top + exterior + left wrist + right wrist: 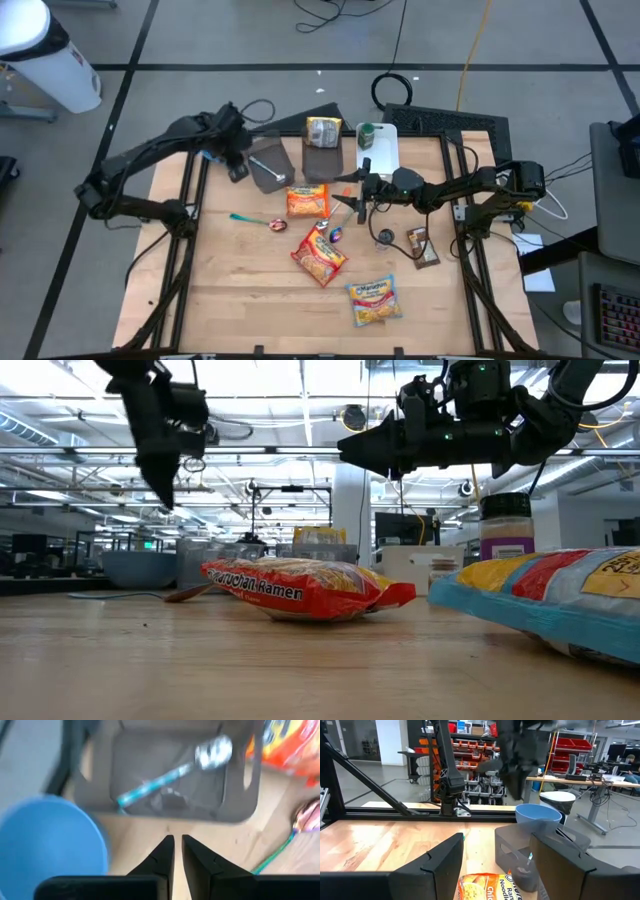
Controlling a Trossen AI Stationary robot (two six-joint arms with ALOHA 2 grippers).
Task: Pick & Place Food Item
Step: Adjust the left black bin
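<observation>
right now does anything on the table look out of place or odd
Mostly the spoons: one lies inside the grey bin, another spoon lies loose on the table. Three ramen packs lie scattered at different angles. Nothing looks spilled or torn.

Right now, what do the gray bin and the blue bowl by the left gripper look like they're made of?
Gray bin: likely molded plastic, matte, with cut-out handle slots. Blue bowl: probably plastic too, smooth and uniformly colored, though blurred. The left gripper hovers above both.
</observation>
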